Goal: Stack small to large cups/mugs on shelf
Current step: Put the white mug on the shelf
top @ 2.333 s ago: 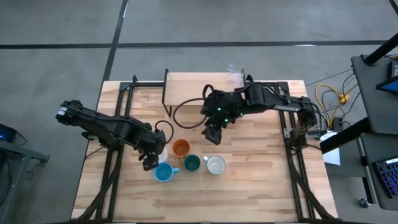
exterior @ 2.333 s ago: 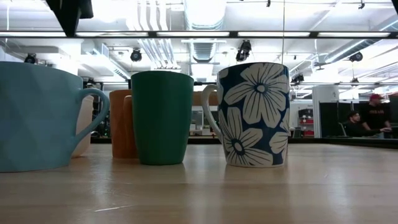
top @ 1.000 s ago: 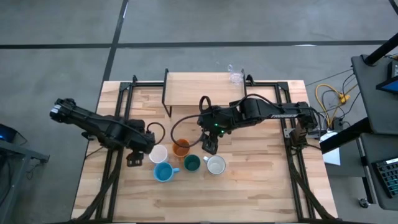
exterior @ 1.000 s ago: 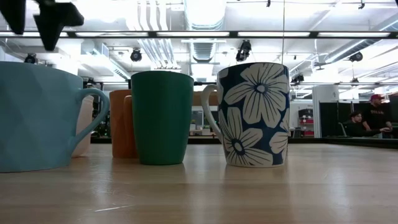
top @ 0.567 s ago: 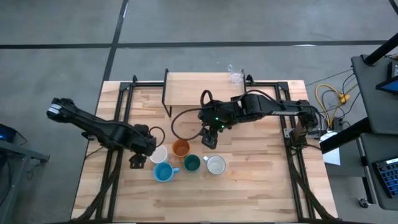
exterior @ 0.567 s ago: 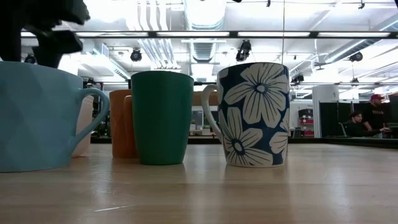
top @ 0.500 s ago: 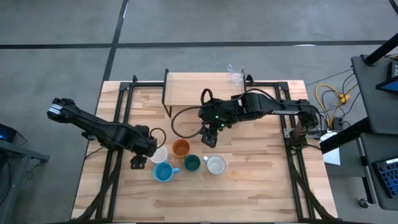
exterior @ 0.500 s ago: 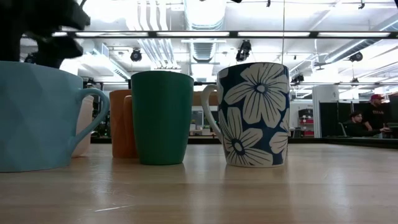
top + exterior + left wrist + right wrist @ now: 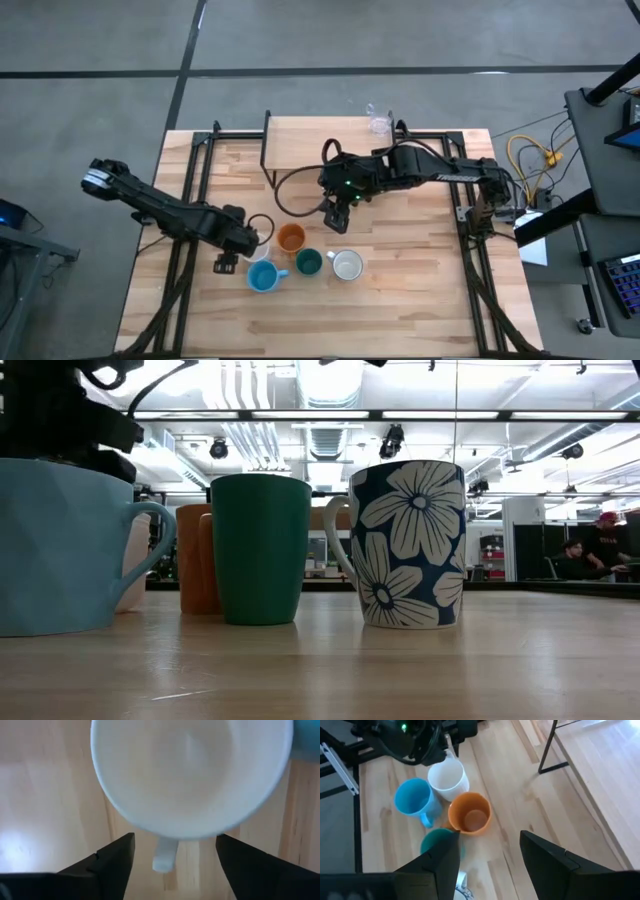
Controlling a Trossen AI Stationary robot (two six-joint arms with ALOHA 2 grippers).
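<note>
Mugs cluster mid-table: plain white ceramic mug (image 9: pixel 258 246), faceted light blue mug (image 9: pixel 262 278), orange mug (image 9: pixel 291 238), dark green cup (image 9: pixel 308 263), flower-patterned mug (image 9: pixel 347 266). Left gripper (image 9: pixel 175 855) hangs open over the white mug's handle; closing on it seems next. Right gripper (image 9: pixel 336 220) hovers open. Low light-wood shelf (image 9: pixel 320 135) behind holds a clear plastic cup. No readable writing

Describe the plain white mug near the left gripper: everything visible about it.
The white mug is a plain, glossy, ceramic-looking cup with one small handle, empty and upright on the table. It stands in a cluster close to the light blue mug and the orange mug; whether they touch is unclear. The left gripper is directly above it, open fingers either side of the handle, not gripping it.
</note>
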